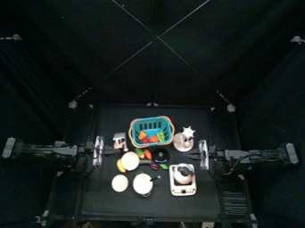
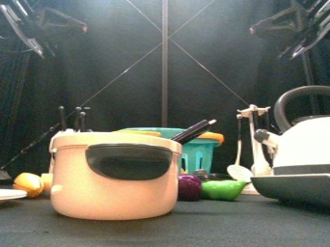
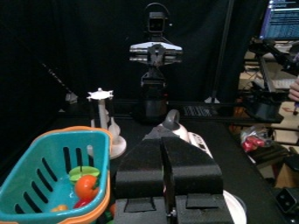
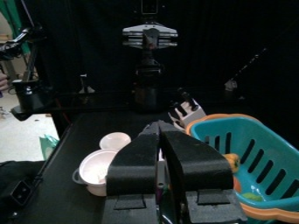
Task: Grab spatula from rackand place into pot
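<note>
Nearest the front edge of the desk (image 1: 102, 203) sits the pot (image 1: 183, 178), cream and round with a dark handle, a little to the left of the middle, with the white plate (image 1: 120, 183) and the yellow plate (image 1: 143, 184) just beside it on the left. Behind that row the two arms hang level with each other. The left arm (image 1: 53, 149) comes in from the left with its jaws clenched on nothing. The right arm (image 1: 251, 155) comes in from the right with its jaws drawn together too, at most a sliver between them, and nothing in them. Farther back stands the rack (image 1: 186, 134), a thin post with a white star-shaped top, just to the right of the teal basket (image 1: 152, 132). From it hangs a white utensil (image 2: 240, 172), which I take to be the spatula. It hangs upright, handle up and blade down near the desk. The rack lies ahead of the right arm's jaws and a little inward, plainly closer to them than to the left arm's, which have the basket in between. So I'd judge this a job for the right arm: open, reach toward the back to the upright handle, then carry it forward to the pot a little left of the middle.
</note>
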You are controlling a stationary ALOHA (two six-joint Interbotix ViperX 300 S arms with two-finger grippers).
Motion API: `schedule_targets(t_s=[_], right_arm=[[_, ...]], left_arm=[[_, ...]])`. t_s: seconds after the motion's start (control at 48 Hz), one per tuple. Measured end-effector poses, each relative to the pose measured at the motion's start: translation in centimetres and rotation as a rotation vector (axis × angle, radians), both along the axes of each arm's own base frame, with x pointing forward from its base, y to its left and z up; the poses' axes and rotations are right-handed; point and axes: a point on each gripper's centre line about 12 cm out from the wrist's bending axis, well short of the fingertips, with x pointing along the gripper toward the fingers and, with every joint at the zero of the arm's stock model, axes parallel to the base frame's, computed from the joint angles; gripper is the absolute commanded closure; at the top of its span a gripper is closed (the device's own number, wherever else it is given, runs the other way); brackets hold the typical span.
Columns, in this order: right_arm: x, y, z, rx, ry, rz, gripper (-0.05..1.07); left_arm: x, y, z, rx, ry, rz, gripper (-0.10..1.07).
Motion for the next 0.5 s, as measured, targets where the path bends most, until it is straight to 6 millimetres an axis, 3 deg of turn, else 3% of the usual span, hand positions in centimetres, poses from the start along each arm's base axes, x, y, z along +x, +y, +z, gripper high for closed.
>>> schedule_targets(t_s=[0.271, 0.5], right_arm=[[1.5, 0.2, -2.0, 0.053, 0.094, 0.01, 0.99], [3.7, 1.8, -1.7, 0.082, 0.138, 0.077, 0.99]], left_arm=[[2.0, -0.5, -3.1, -0.043, 0.136, -0.019, 1.0], [3.0, -1.7, -4.6, -0.047, 0.208, -0.067, 0.98]])
